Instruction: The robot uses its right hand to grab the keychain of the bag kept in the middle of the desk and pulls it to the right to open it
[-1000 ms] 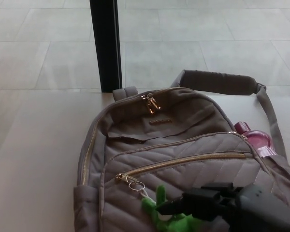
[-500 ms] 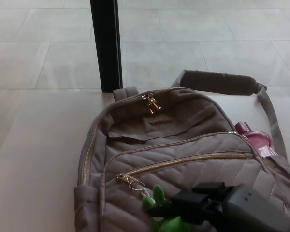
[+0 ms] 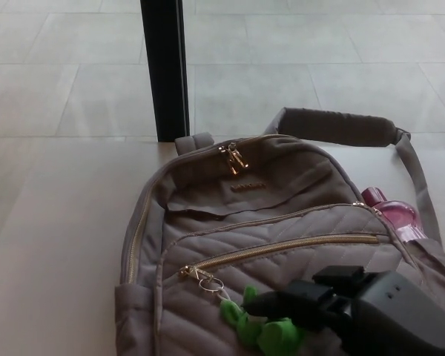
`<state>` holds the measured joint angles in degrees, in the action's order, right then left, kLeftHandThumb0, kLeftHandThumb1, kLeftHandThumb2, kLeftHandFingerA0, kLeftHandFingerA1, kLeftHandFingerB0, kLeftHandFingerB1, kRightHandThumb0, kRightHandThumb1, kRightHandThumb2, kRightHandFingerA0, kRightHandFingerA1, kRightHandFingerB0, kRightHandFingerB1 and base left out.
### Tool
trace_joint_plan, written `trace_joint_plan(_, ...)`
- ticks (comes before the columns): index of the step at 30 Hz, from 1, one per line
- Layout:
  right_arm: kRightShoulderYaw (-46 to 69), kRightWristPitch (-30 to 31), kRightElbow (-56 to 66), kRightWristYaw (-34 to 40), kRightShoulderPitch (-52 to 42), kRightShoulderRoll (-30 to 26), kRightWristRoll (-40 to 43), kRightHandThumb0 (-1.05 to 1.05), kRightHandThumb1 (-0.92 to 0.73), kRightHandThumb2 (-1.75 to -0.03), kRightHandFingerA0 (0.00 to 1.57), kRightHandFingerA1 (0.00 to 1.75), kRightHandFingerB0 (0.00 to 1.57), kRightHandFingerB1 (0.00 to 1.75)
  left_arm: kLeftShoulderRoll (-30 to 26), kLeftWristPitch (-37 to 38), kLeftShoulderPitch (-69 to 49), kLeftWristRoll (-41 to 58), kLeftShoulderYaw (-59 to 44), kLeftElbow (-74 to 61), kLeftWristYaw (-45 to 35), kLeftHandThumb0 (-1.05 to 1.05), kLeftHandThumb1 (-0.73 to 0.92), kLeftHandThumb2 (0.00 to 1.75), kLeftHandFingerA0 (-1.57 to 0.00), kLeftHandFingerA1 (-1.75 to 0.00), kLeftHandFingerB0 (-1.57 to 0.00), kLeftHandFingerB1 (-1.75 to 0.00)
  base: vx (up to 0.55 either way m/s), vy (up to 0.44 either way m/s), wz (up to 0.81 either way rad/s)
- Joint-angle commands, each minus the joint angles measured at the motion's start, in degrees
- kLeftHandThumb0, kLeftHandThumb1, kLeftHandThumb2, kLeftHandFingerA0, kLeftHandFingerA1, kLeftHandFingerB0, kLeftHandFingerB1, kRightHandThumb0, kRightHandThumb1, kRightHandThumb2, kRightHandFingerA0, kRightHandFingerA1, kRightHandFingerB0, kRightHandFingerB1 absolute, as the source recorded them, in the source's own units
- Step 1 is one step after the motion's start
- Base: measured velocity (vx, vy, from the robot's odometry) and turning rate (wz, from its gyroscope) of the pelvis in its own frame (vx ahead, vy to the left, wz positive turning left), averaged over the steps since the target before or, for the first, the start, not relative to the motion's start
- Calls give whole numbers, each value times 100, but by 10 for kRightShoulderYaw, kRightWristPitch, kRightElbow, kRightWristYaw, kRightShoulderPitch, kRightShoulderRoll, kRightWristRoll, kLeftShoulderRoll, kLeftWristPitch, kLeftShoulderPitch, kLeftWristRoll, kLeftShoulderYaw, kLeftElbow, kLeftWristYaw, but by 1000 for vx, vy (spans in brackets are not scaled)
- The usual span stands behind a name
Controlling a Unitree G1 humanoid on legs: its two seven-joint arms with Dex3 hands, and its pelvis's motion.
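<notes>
A grey quilted backpack point(image 3: 259, 215) lies flat in the middle of the desk. Its front pocket has a gold zipper point(image 3: 282, 248) running left to right, with the pull and a metal ring point(image 3: 208, 282) at the left end. A green keychain toy point(image 3: 263, 332) hangs from that ring. My right hand point(image 3: 311, 308) comes in from the lower right, and its black fingers point(image 3: 274, 304) lie over the green toy. The frame does not show whether they are closed on it. My left hand is not visible.
A pink bottle point(image 3: 397, 215) sticks out of the bag's right side pocket. A padded shoulder strap point(image 3: 337, 126) curls behind the bag. A black vertical post point(image 3: 163, 67) stands beyond the desk's far edge. Pale desk surface point(image 3: 52, 245) lies left of the bag.
My right hand has shifted slightly up over the green toy, which still lies under the fingers. The bag has not moved.
</notes>
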<state>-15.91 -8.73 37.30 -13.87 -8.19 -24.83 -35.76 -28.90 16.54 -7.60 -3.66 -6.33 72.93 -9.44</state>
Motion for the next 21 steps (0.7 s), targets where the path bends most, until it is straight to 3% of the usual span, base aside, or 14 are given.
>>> trace_joint_plan(1,-22,3,-16,-13,-12,11,-15,-54,-61,-59,92,75,52,45,-14,22,-7,-16,13,0,2,-61,66,61,-72,-59,-56,-41,0,0,0)
trace_joint_plan(13,-29,1,-21,-11,-18,10,-44,-55,-62,-59,97,77,52,45,-10,29,-12,-13,13,-3,-2,-67,71,62,-72,-61,-55,-41,0,0,0)
trace_joint_plan(15,-11,-10,-45,26,-24,9,-67,-55,-60,-58,105,81,56,45,-10,29,-12,-14,15,-5,-1,-67,71,61,-73,-61,-56,-42,0,0,0)
trace_joint_plan(21,24,10,-59,47,-33,17,-100,-50,-67,-60,112,91,56,47,-8,31,-12,-12,17,-3,-5,-67,70,61,-72,-61,-55,-42,0,0,0)
